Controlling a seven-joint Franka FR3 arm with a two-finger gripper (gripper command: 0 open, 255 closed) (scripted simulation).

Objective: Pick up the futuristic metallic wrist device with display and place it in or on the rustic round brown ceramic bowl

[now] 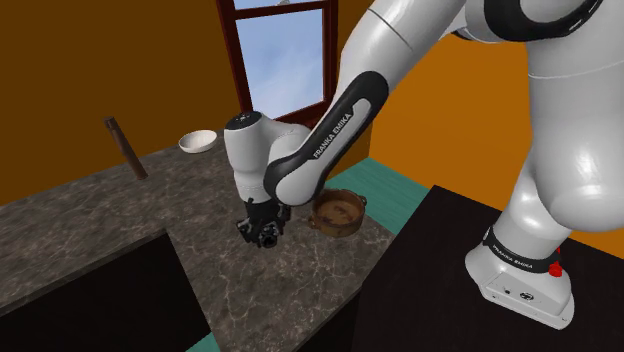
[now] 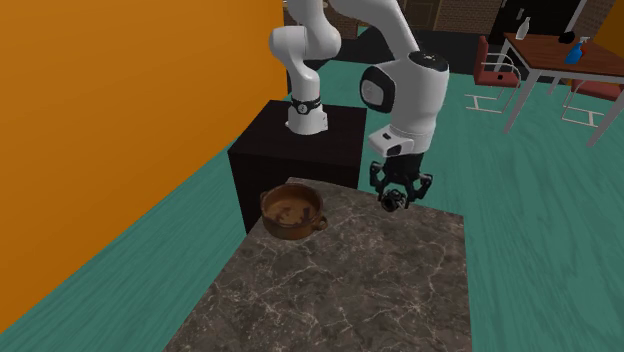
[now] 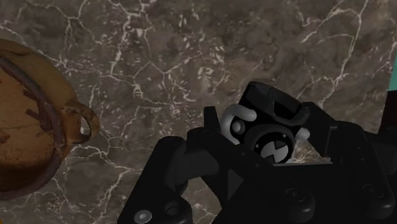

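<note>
My black gripper (image 1: 262, 230) is shut on the wrist device (image 1: 269, 239), a small black piece with grey and white parts. It hangs a little above the dark marble counter (image 1: 300, 280). In the wrist view the device (image 3: 270, 127) sits clasped between the black fingers (image 3: 197, 165). The round brown bowl (image 1: 337, 211) with small side handles stands on the counter to the shoulder view's right of the gripper. In the second exterior view the bowl (image 2: 292, 212) stands to the left of the gripper (image 2: 398, 196) and the device (image 2: 392, 203). The bowl (image 3: 25, 140) looks empty.
A white bowl (image 1: 197, 141) and a leaning dark stick (image 1: 125, 147) stand at the counter's far side, near a window (image 1: 280, 50). A dark cabinet front shows at the shoulder view's lower left. The black stand (image 2: 300, 150) adjoins the counter.
</note>
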